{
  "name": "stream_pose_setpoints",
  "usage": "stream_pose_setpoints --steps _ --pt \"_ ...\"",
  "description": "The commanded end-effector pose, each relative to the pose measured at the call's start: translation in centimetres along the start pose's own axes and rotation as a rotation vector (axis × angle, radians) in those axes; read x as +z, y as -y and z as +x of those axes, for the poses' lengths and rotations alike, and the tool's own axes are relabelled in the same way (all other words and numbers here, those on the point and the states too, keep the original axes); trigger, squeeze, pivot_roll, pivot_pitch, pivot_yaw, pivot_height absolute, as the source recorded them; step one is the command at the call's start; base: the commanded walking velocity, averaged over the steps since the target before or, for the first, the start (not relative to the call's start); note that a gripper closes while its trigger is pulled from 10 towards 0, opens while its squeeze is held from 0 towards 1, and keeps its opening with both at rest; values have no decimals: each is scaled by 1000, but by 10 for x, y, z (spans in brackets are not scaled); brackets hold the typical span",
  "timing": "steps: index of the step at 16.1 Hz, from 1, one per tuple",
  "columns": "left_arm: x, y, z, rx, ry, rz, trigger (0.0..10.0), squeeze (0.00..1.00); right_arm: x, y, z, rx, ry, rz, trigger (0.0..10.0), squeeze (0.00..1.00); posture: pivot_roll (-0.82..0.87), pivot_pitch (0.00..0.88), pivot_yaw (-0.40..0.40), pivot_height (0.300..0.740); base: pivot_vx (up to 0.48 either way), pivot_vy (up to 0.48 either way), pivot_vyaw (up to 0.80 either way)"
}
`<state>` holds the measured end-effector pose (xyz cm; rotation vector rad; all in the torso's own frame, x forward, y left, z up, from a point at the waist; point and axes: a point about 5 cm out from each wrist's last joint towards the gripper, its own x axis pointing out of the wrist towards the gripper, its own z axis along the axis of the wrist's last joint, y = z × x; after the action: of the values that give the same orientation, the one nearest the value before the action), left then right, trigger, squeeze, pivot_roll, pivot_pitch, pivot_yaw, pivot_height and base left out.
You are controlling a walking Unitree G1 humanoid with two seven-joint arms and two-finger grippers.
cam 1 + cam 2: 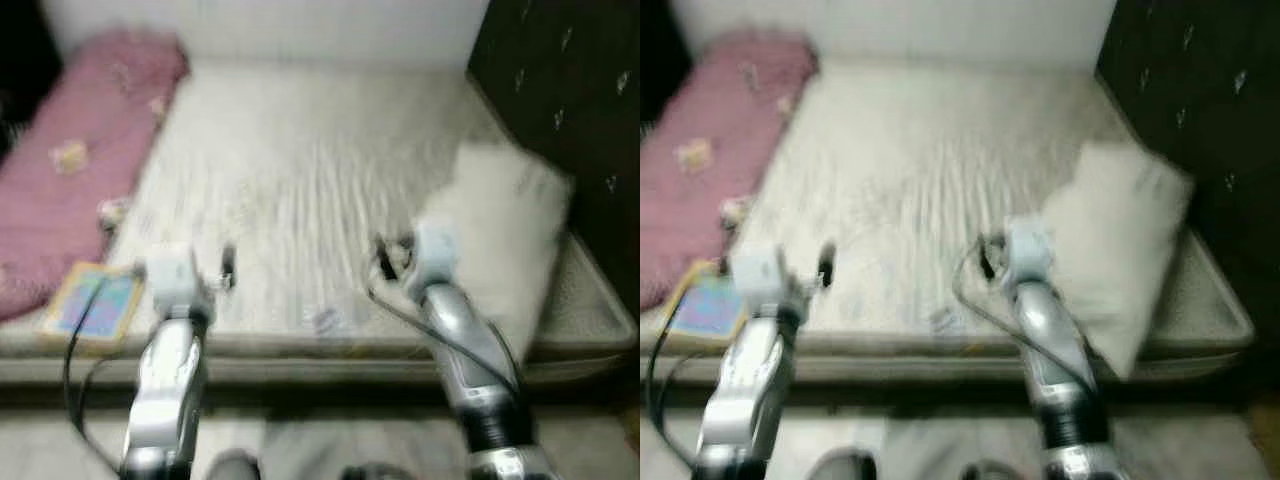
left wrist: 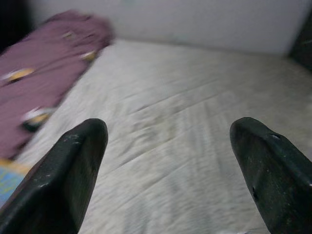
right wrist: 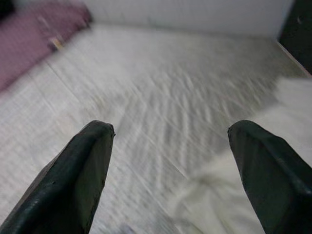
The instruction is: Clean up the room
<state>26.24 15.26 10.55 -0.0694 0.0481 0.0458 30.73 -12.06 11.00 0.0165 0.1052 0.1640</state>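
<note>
Head views (blurred): wide bed with a pale, wrinkled quilted mattress (image 1: 300, 190) ahead. White rectangular pillow (image 1: 500, 240) lies tilted at the bed's right side, near the dark tufted headboard (image 1: 570, 100). Crumpled pink patterned blanket (image 1: 70, 170) lies along the left edge; a flat yellow-bordered blue book (image 1: 92, 305) sits at the near left corner, just beside the blanket. Both silver arms are raised over the near edge of the bed, the right claw (image 1: 385, 255) just beside the pillow.

Left wrist view: left claw (image 2: 168, 146) spread wide, empty, above bare mattress; blanket off to one side.

Right wrist view: right claw wide, empty; pillow edge close by one finger.

Judgement: tidying barely begun. Pillow, blanket and book all remain unplaced; nothing grasped.
</note>
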Motion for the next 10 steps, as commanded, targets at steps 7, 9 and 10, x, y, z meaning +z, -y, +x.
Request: stream_pose_setpoints --steps 7,9,10 --pt "-6 -12 -7 7 -17 9 10000 0 -6 12 -12 -58 -5 34 10000 0 42 2 -21 740 0 0 0" --pt "-7 -14 -10 28 -32 22 10000 0 -2 16 -15 -102 35 21 10000 0 41 11 -23 740 0 0 0" --pt "-11 -15 -12 34 -66 15 10000 0 -3 15 -18 -81 35 11 10000 0 40 13 -24 740 0 0 0"
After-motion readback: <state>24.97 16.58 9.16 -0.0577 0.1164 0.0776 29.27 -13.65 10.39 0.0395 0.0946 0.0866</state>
